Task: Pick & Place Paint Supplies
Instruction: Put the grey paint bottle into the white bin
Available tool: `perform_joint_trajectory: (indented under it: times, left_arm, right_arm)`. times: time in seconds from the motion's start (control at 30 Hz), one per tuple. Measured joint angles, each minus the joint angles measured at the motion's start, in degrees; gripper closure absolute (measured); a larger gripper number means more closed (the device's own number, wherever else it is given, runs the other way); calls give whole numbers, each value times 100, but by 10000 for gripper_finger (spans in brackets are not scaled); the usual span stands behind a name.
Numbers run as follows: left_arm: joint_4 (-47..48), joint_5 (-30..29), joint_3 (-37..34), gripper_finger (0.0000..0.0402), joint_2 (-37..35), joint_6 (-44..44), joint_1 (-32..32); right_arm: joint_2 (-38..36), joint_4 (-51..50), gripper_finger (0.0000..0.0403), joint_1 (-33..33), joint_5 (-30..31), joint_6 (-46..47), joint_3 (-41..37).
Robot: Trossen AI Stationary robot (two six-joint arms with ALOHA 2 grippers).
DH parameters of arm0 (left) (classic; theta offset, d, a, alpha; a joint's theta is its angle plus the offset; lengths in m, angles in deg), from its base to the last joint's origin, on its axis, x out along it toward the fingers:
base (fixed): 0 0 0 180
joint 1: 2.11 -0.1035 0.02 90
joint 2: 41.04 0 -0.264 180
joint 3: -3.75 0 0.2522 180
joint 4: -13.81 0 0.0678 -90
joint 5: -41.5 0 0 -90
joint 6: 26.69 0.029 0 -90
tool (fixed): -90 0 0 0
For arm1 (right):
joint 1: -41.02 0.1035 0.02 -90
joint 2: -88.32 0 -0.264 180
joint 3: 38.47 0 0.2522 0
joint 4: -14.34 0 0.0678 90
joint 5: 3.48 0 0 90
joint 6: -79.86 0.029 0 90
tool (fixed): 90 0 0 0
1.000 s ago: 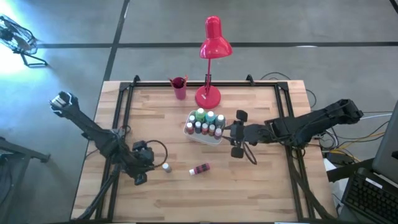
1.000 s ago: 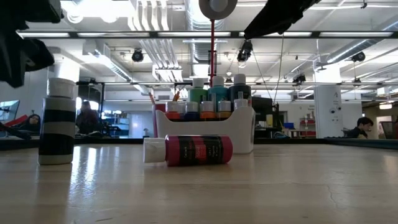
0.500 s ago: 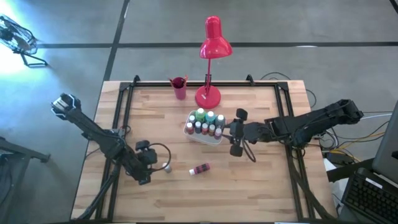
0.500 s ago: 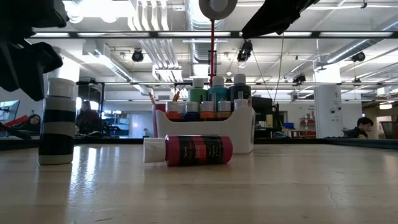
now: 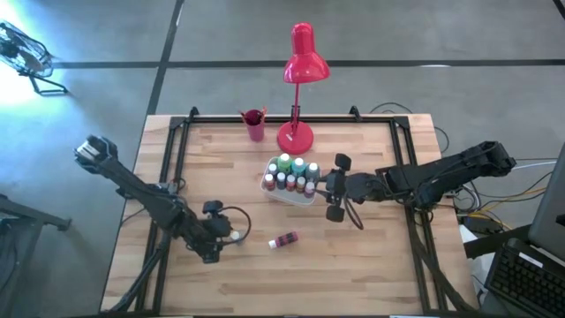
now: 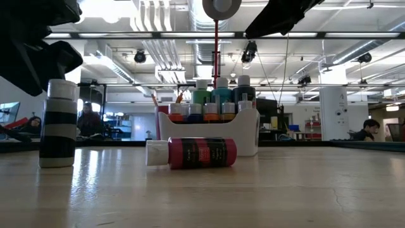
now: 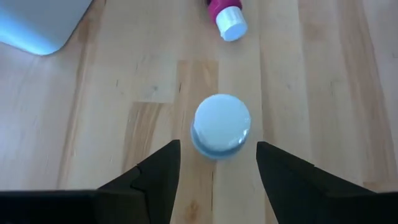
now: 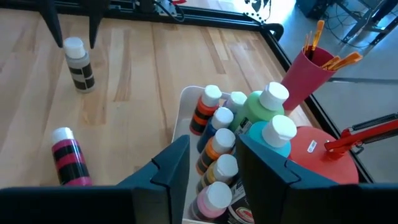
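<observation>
Left gripper [image 5: 228, 238] has slid in from lower left to the upright black-banded bottle [image 5: 236, 236] – fingers now spread, straddling its pale cap [image 7: 222, 122], not pinching yet (pick looks imminent). Pink bottle [image 5: 284, 239] lies flat, lower centre. Right gripper [image 5: 328, 188] hovers partly parted, empty, beside the white tray [image 5: 292, 198] of bottles at centre.
</observation>
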Motion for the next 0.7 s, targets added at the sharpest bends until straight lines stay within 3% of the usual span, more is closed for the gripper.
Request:
perform_joint_trajectory:
  times: [0.43, 0.7]
  left_arm:
    - [-537, -118, -4, 184, 365, 642, -126]
    - [-563, -115, -9, 184, 375, 655, -149]
  right_arm:
    - [2, -4, 241, -2, 0, 1, 0]
    - [2, -9, 251, -2, 0, 0, 0]
